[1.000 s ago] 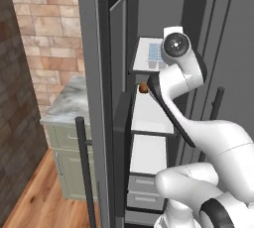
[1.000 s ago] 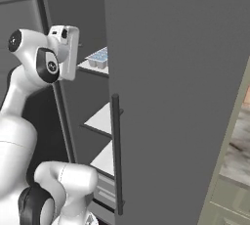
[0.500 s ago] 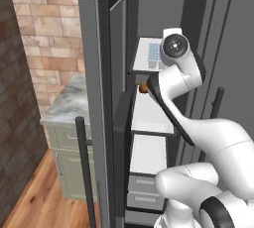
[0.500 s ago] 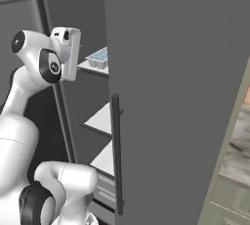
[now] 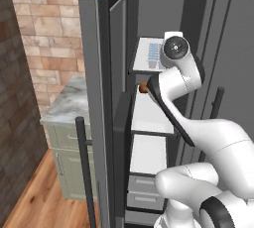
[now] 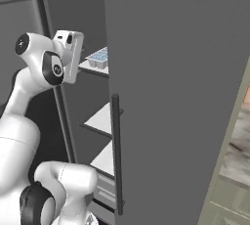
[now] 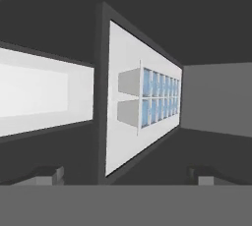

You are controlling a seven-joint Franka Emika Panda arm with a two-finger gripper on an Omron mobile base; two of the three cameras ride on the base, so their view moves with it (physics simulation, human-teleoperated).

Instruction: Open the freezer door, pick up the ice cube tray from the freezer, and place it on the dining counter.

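No brand, label or legible writing anywhere on the appliance or tray.

Freezer door [image 5: 101, 103] swung open, seen edge-on in left base view; long dark bar handle [image 5: 85, 170] low on it, cut off by bottom edge. Dispenser panel not visible from this side. Second plain grey door [image 6: 176, 106] shut, with one dark vertical handle [image 6: 116, 155].

Freezer [image 5: 163, 19] interior dark grey. Three white shelves counted in left base view: top shelf [image 5: 141, 56], middle [image 5: 146, 115], lower [image 5: 146, 155]. Two grey drawers [image 5: 141, 192] below, partly hidden by the arm.

One ice cube tray [image 7: 157, 98], pale blue cells in two rows, lying flat on the top shelf toward its front; partly hidden behind the wrist in left base view, corner showing in right base view [image 6: 98, 56]. Cell count not certain; far end foreshortened.

One small brown round item [image 5: 143, 88] toward the back of the middle shelf, mostly covered by the arm; identity unclear.

Gripper [image 7: 128, 173] raised level with the top shelf, short of the tray, not touching it. Two dark finger tips [image 7: 49, 175] far apart at bottom of hand view, nothing between them: spread wide, empty.

Small marble counter [image 5: 67, 105] over green cabinets beside brick wall [image 5: 47, 28], half hidden by the door.
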